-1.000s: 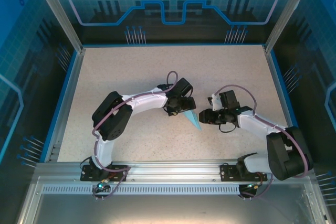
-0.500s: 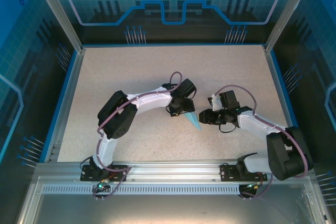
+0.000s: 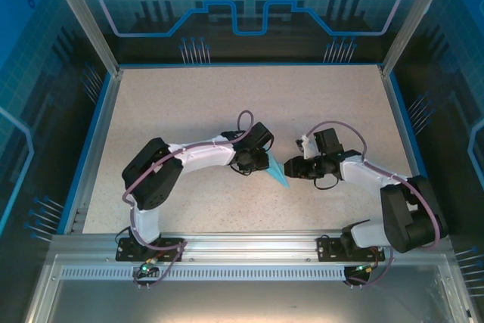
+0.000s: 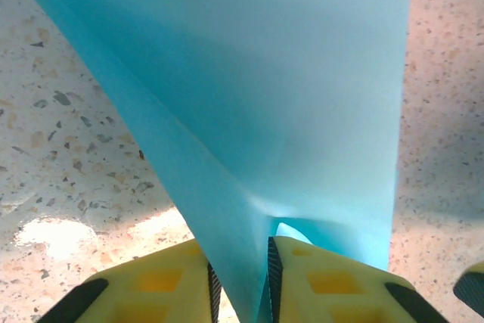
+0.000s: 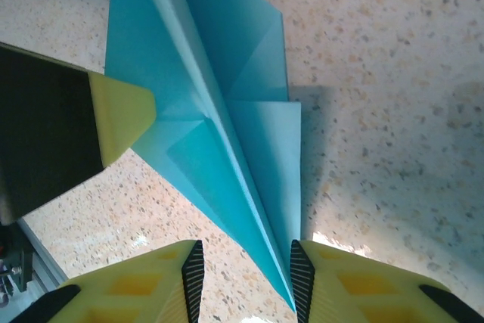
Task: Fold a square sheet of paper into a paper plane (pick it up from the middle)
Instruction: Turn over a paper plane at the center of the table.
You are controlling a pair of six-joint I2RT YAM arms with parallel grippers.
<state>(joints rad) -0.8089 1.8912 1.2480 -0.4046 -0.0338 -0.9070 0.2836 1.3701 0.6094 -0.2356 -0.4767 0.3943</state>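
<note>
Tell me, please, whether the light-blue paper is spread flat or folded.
Folded: the paper plane shows a raised centre crease and layered flaps tapering to a point.

White-sleeved left arm (image 3: pixel 198 154) and right arm (image 3: pixel 368 177), black joints (image 3: pixel 151 175), looping purple cables (image 3: pixel 243 116), yellow fingers (image 4: pixel 174 277) with black ribbed pads (image 5: pixel 193 270)

**Top view:** you look down from above and behind the arm bases (image 3: pixel 151 246) across the whole table (image 3: pixel 189 104). **Left wrist view:** you look down, pressed close to the paper plane (image 4: pixel 302 111). **Right wrist view:** equally close, from its opposite side. All three share that plane.
</note>
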